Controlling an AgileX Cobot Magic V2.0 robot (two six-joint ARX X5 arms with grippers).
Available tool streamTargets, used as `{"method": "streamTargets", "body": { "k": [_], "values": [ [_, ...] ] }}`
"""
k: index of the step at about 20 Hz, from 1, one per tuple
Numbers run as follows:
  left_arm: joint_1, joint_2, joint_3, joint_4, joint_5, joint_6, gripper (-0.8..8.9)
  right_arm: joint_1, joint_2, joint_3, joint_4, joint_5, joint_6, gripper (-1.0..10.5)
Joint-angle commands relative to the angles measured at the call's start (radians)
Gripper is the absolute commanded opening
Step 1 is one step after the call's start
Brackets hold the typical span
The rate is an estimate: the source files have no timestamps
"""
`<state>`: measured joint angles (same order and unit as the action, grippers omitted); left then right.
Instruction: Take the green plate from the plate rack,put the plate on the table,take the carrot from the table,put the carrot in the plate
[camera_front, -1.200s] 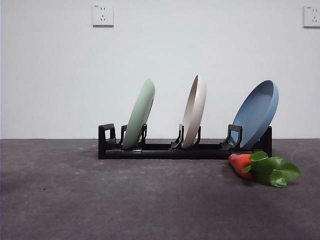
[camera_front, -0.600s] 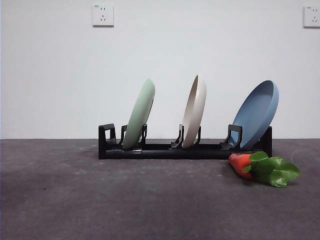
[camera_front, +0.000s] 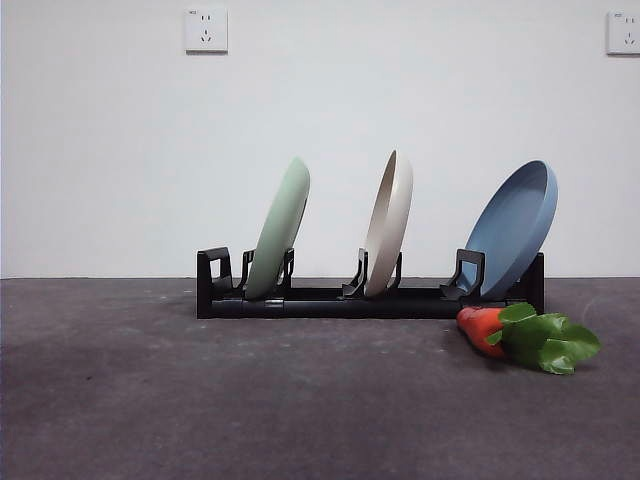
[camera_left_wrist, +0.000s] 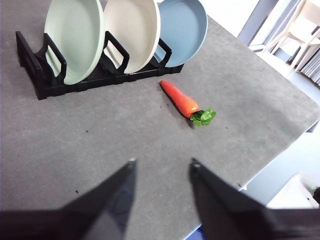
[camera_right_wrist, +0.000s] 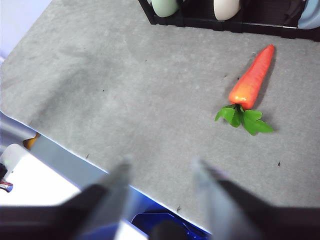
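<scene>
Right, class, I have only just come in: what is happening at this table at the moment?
Nothing is being handled yet. The green plate stands on edge in the plate rack, beside a cream-white plate and a blue plate. The carrot lies on the table just in front of the rack's blue-plate end. The left gripper and the right gripper both hang above the table with jaws open, holding nothing, away from the rack.

The dark grey, speckled table (camera_front: 150, 400) is occupied by the black plate rack (camera_front: 340, 300) and, just beside its blue-plate end, the carrot (camera_front: 482, 330).
</scene>
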<state>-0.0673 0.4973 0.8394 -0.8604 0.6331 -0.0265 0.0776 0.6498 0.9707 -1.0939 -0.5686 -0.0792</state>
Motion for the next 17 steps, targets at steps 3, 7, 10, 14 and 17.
{"method": "streamTargets", "body": {
  "k": [3,7,10,14,17],
  "values": [
    [0.002,0.009,0.003,0.029,-0.002,-0.026,5.38,0.001,0.0,0.002,0.004,0.001,0.004,6.6],
    [0.002,0.055,0.022,0.09,0.005,-0.026,5.38,0.001,0.005,0.002,0.004,0.001,0.004,6.6],
    [-0.012,0.128,0.049,0.158,0.014,-0.026,5.38,0.001,0.02,0.002,0.005,0.001,0.004,6.6],
    [-0.085,0.296,0.111,0.335,0.013,-0.035,5.36,0.001,0.056,0.002,0.008,0.001,0.004,6.6],
    [-0.171,0.473,0.194,0.443,-0.086,-0.036,5.36,0.001,0.083,0.002,0.008,0.001,0.004,6.6]
  ]
}}
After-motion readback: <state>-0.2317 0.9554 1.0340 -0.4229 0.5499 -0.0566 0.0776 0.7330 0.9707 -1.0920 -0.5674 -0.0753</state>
